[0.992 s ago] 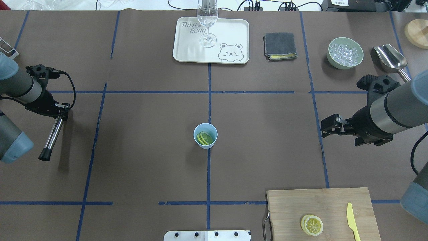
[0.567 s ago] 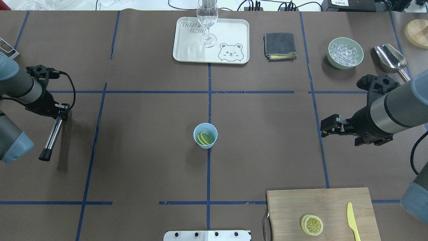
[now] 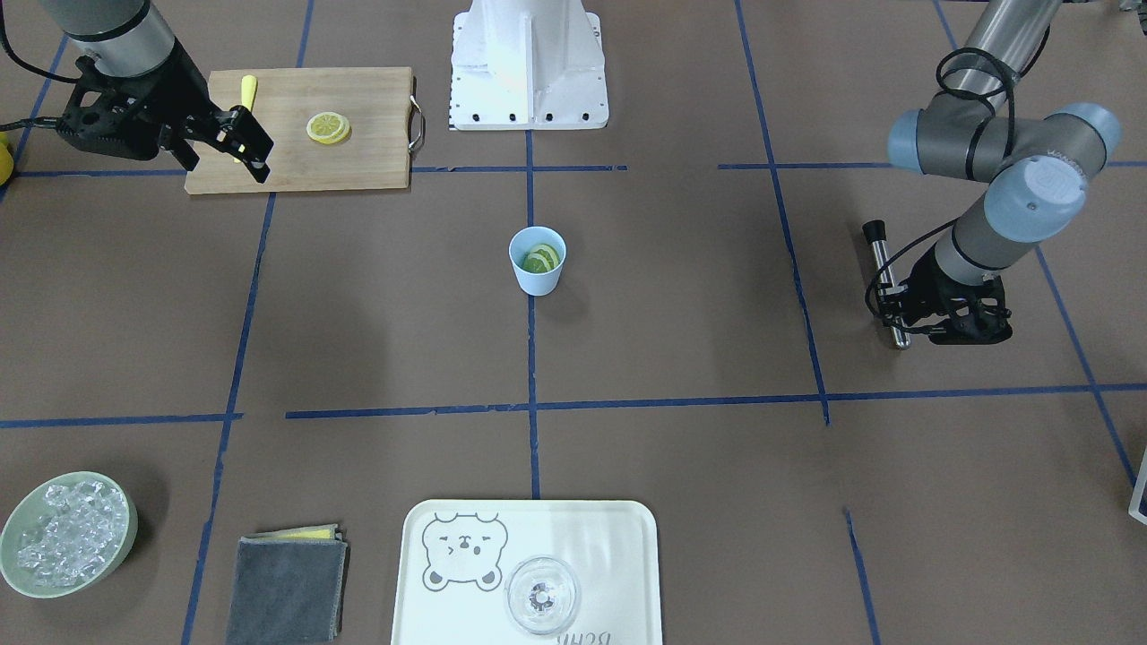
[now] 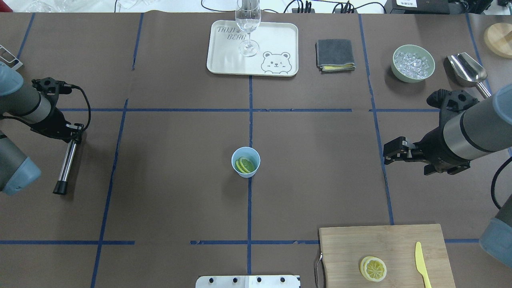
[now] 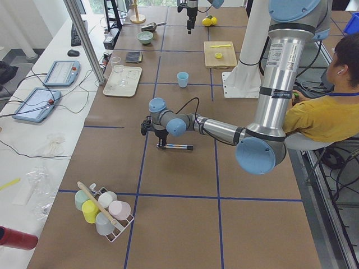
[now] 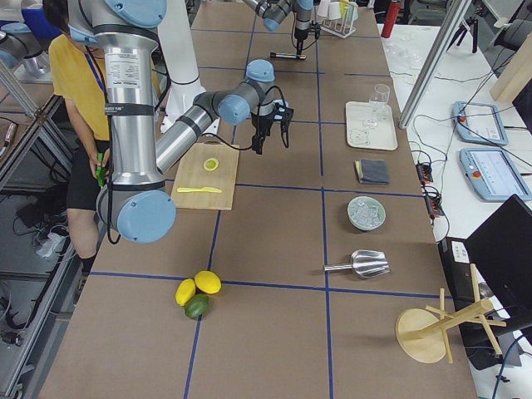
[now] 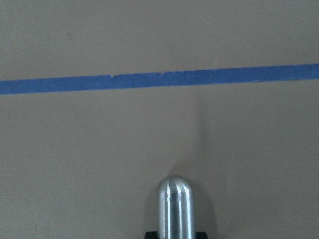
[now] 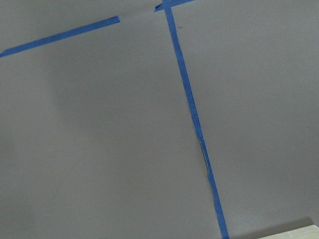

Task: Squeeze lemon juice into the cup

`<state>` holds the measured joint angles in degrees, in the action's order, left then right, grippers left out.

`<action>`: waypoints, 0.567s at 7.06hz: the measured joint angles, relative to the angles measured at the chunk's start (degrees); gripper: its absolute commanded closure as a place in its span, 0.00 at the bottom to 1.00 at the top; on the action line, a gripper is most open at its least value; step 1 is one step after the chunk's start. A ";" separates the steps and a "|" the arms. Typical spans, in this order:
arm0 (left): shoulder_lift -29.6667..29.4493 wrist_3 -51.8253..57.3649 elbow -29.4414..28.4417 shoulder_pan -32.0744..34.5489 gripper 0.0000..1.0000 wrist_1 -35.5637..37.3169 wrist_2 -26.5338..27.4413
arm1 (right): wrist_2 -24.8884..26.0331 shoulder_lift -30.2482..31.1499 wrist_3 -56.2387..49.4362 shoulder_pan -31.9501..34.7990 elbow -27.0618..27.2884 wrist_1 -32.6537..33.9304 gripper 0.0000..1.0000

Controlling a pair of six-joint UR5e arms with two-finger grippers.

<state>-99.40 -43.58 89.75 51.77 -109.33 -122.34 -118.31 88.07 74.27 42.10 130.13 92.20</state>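
Well apart: cup (image 4: pixel 245 162), tray (image 4: pixel 224 60), cutting board (image 4: pixel 400 244).

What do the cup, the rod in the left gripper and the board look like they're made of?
Cup: probably plastic, matte pale blue, no gleam. Rod: metal, likely polished steel, with bright streaks along it; its black end cap may be rubber or plastic. Board: wood or bamboo, pale with straight grain, not glossy.

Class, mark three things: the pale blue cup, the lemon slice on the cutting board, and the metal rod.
pale blue cup (image 3: pixel 538 279), front-facing view, outer wall.
lemon slice (image 4: pixel 375 269), overhead view, centre of its cut face.
metal rod (image 4: pixel 66 164), overhead view, middle of the shaft.
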 measured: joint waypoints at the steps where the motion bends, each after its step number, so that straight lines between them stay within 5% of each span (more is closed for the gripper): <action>1: 0.00 0.04 0.04 0.00 0.56 0.00 0.00 | -0.04 0.00 0.00 0.00 0.12 0.00 0.00; 3: -0.08 0.34 0.41 0.00 0.46 0.03 0.01 | -0.07 0.01 0.00 0.07 0.19 0.00 0.00; 4: -0.18 0.59 1.32 0.04 0.33 0.11 0.05 | -0.06 0.14 -0.15 0.14 0.09 0.00 0.00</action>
<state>-99.58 -42.99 91.06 51.80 -109.22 -122.29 -118.37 88.20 74.11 42.24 130.23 92.20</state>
